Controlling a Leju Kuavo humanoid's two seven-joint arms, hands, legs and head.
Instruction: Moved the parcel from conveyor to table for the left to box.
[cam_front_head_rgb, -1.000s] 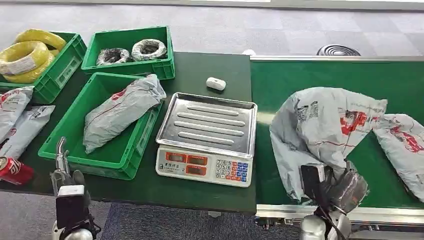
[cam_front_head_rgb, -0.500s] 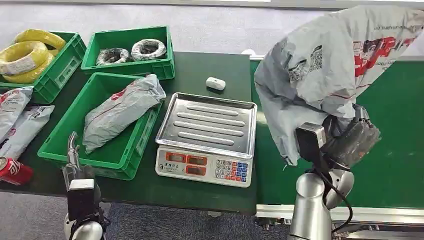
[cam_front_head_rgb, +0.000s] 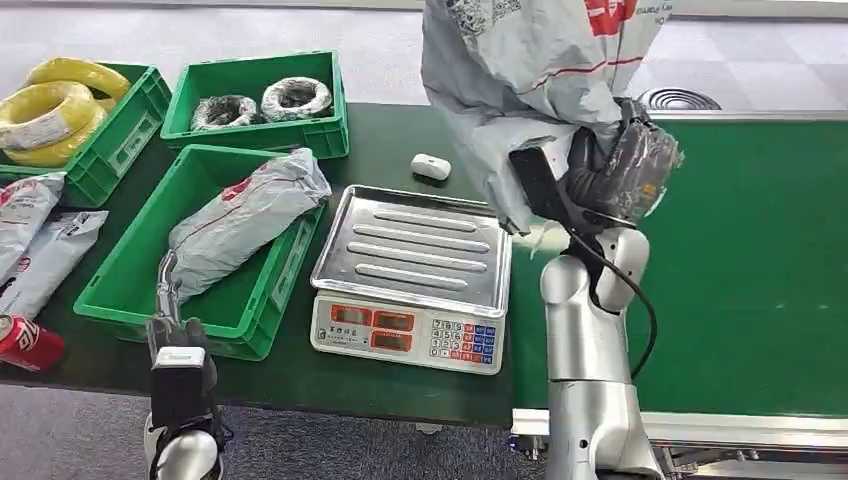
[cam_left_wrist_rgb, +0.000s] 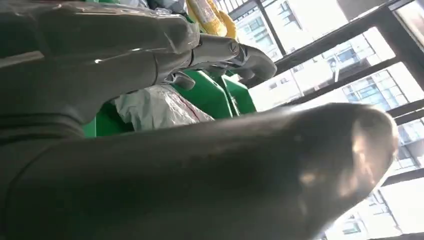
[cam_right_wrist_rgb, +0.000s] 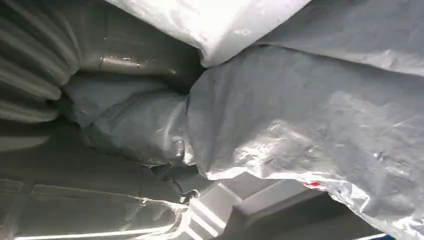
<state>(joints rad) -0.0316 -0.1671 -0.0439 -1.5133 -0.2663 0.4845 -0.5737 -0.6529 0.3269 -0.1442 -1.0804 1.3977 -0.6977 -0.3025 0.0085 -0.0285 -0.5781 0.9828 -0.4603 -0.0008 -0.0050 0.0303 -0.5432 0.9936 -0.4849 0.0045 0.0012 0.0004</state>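
1. One grey parcel (cam_front_head_rgb: 520, 70) hangs in the air, gripped by the right hand (cam_front_head_rgb: 622, 170), whose fingers are wrapped around a bunched lower part of the bag; it is held above the seam between the green conveyor (cam_front_head_rgb: 760, 260) and the dark green table (cam_front_head_rgb: 400, 150), over the far right corner of the scale (cam_front_head_rgb: 415, 275).
2. In the right wrist view the crumpled plastic (cam_right_wrist_rgb: 300, 125) presses against the hand's ribbed cover (cam_right_wrist_rgb: 30, 65).
3. The left hand (cam_front_head_rgb: 168, 310) is raised at the table's near edge, just in front of the nearest green crate (cam_front_head_rgb: 120, 300), fingers spread and holding nothing.
4. That crate holds another grey parcel (cam_front_head_rgb: 240, 220).
5. Further back, a crate with yellow wire coils (cam_front_head_rgb: 55, 105) and a crate with two wrapped coils (cam_front_head_rgb: 260, 100); a small white object (cam_front_head_rgb: 431, 166) lies behind the scale.
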